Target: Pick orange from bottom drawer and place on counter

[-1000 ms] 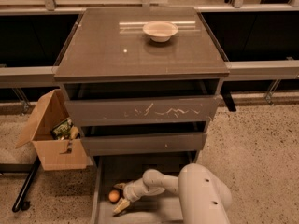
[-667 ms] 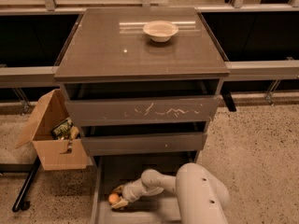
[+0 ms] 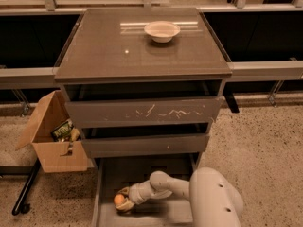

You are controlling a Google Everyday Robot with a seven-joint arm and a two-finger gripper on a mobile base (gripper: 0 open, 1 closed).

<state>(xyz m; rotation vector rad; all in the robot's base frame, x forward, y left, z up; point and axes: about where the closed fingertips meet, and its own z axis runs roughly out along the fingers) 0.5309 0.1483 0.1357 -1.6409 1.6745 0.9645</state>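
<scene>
The task was judged to be at an early stage. The bottom drawer [image 3: 156,167] was found pulled out below the front edge of the bench [image 3: 109,51], and the orange [image 3: 119,200] was seen lying on its floor, toward the drawer's left wall and below the bench's front-left corner. The gripper [image 3: 124,201] was seen down inside the drawer, right at the orange. It was clamped on the fruit. The lift out of the drawer and the placing on the bench were judged not yet done. Only a white bowl [image 3: 162,30] was seen on the bench, near its far edge.

No brand or writing could be read. The marks on the top drawer front [image 3: 142,112] were taken for scratches, and the packets in the cardboard box [image 3: 57,157] left of the bench were illegible.
</scene>
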